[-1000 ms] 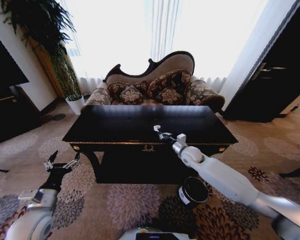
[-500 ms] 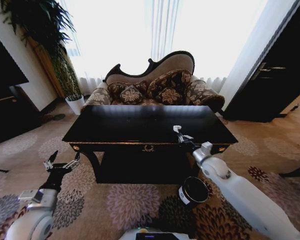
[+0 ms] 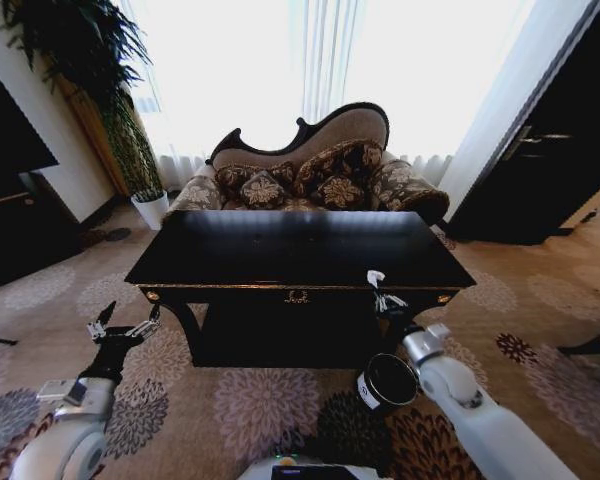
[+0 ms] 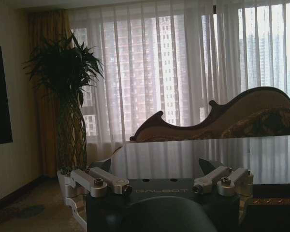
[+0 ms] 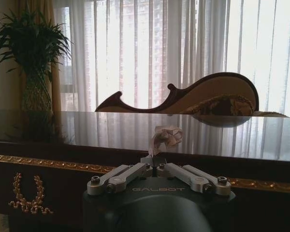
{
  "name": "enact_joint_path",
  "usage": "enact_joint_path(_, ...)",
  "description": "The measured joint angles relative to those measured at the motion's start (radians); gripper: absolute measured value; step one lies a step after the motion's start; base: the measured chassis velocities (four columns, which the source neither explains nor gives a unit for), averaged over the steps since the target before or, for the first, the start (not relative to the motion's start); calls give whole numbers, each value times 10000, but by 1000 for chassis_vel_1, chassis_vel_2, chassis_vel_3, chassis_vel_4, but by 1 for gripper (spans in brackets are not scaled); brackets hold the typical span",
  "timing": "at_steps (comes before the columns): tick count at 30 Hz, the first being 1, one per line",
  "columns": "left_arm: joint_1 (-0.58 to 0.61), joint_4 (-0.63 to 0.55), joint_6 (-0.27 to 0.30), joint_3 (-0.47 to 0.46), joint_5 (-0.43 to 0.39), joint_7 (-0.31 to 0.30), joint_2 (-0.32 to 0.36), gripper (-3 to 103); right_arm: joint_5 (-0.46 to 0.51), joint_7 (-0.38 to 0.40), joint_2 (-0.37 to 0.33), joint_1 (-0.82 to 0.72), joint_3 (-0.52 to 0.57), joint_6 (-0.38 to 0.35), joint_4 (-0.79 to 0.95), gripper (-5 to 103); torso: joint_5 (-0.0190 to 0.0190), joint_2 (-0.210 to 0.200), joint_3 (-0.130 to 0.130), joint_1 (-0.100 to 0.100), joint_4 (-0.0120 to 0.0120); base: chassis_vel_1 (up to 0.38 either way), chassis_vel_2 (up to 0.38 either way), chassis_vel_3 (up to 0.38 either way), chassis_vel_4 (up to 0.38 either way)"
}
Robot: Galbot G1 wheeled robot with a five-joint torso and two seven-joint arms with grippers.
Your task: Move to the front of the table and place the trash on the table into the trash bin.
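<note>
Head view: glossy black worktop (image 3: 280, 245) sits in front of a patterned sofa (image 3: 310, 175). R gripper (image 3: 381, 290) hangs at the worktop's front edge, toward its right end, fingers pressed together on a white crumpled paper lump (image 3: 376, 277) held just above the edge. Trash bin (image 3: 388, 381), black w/ white label, stands on the carpet below and just beside the R arm, in front of the worktop. L gripper (image 3: 120, 325) hovers a little above table height off the worktop's front-left corner, fingers spread, holding nothing. Potted plant (image 3: 80, 60) at far left by the window.

L wrist view: L gripper (image 4: 162, 186) w/ fingers wide apart, nothing between them; worktop surface (image 4: 217, 154) beyond, sofa back (image 4: 222, 116) and plant (image 4: 65, 72) behind it.

R wrist view: R gripper (image 5: 156, 170) w/ fingers closed, tips pinching the paper lump (image 5: 166, 137), which sits level w/ the worktop's front edge (image 5: 63, 166); gold ornament (image 5: 29, 195) on the rail below.
</note>
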Motion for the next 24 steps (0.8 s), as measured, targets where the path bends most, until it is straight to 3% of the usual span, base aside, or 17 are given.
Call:
enact_joint_path(9, 1, 0, 0, 0, 0, 0, 0, 100, -594, -151, 852, -280, 3, 557, -680, 0, 0, 1, 0, 0, 0, 0, 0, 0, 0)
enact_joint_path(13, 0, 0, 0, 0, 0, 0, 0, 100, -750, -238, 1292, 23, -268, 1114, -1906, 0, -1, 1, 0, 0, 1, 0, 0, 0, 0)
enact_joint_path(24, 0, 0, 0, 0, 0, 0, 0, 100, -816, -622, 1500, 1215, -720, 2441, -5475, 0, 1, 0, 1, 0, 2, 0, 0, 0, 0)
